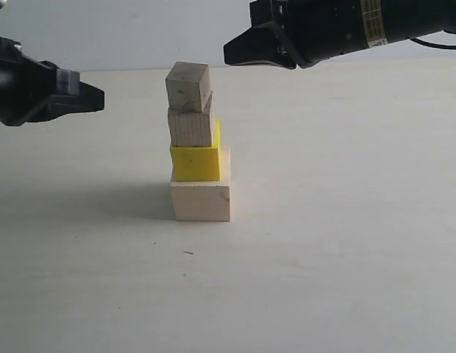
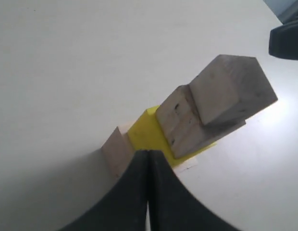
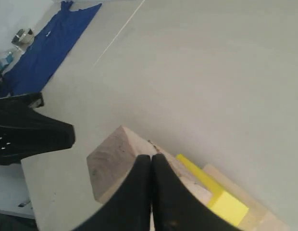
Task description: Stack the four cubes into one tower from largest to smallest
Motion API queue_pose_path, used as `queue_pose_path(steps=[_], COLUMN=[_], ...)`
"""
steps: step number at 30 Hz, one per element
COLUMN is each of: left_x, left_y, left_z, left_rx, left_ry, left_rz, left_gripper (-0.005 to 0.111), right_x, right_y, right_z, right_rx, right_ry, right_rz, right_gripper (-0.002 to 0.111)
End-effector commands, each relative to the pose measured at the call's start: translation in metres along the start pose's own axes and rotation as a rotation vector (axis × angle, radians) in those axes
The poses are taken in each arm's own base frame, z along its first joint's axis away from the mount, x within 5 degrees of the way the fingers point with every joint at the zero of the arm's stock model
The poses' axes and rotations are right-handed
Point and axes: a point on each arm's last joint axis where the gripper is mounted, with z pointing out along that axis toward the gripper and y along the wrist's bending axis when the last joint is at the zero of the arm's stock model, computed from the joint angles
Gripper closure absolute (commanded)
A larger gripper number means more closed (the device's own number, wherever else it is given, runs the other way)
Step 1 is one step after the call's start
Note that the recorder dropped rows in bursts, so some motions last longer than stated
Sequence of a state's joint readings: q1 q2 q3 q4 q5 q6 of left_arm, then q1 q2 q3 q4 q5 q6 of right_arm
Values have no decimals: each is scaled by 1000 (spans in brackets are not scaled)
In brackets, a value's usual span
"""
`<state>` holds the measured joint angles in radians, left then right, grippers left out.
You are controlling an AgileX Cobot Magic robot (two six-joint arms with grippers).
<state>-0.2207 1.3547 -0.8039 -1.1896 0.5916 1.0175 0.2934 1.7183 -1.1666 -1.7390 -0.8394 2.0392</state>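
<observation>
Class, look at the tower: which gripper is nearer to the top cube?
Right. The right gripper hangs shut just above and right of the top cube; the left gripper sits farther off, to its left.

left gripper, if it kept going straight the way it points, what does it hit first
Likely the top tan cube of the tower: the shut left gripper points at its lower edge. Depth is unclear, so it might pass beside.

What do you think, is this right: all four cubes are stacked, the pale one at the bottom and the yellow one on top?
No: the yellow cube sits second from the bottom, on the pale cube; a tan cube is on top. The exterior view shows it.
</observation>
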Motion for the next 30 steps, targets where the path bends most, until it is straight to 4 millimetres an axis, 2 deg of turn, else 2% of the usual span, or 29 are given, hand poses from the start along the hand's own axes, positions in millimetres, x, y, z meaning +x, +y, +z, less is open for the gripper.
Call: queue_pose_path(steps=[1,10,15,22,30], left_x=[-14,-29,-29,-29,-28], left_y=[2,4,3,-3,-2], left_z=[19,34,35,34,36], left_rx=[86,160,174,252,261], left_ry=[60,93,99,104,99], left_rz=[-4,24,38,41,56], left_gripper=[107,107,107,107,107], right_x=[-1,-2,-1,19,19], right_y=[6,4,0,-16,-15], right_z=[3,3,6,16,16], right_rx=[9,30,38,55,52], right_ry=[-5,-17,-13,44,48], right_rz=[14,60,68,128,129], right_gripper=[108,108,108,108,108])
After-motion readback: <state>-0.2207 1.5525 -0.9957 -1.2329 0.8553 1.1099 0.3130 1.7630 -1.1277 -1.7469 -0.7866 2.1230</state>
